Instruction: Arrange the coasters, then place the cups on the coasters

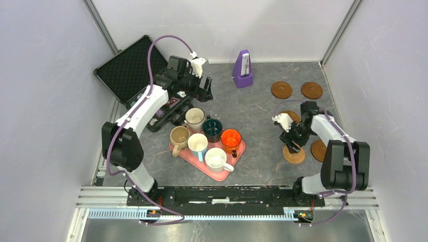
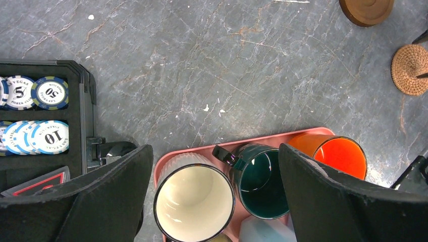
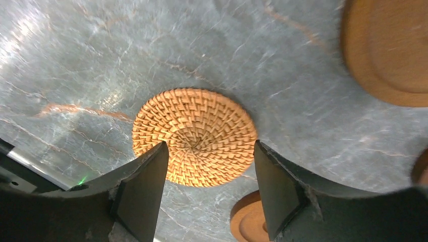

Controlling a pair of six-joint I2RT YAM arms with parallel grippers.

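Six cups stand on a pink tray (image 1: 229, 171): white with dark rim (image 1: 195, 118), dark teal (image 1: 212, 129), orange (image 1: 230, 138), tan (image 1: 179, 137), light blue (image 1: 198, 143) and plain white (image 1: 217, 159). My left gripper (image 1: 201, 91) hangs open above the tray's far end, over the dark-rimmed cup (image 2: 194, 201) and teal cup (image 2: 262, 181), holding nothing. The tan woven coaster (image 3: 194, 136) lies flat on the table. My right gripper (image 3: 209, 148) is open just above it, empty. Dark brown coasters lie at the back (image 1: 281, 89) (image 1: 312, 90), under the right arm (image 1: 290, 116) and at the right (image 1: 318, 150).
An open black case (image 1: 128, 70) with poker chips (image 2: 50, 136) sits at the back left, beside the tray. A purple metronome (image 1: 243, 69) stands at the back centre. White walls close in the table on three sides.
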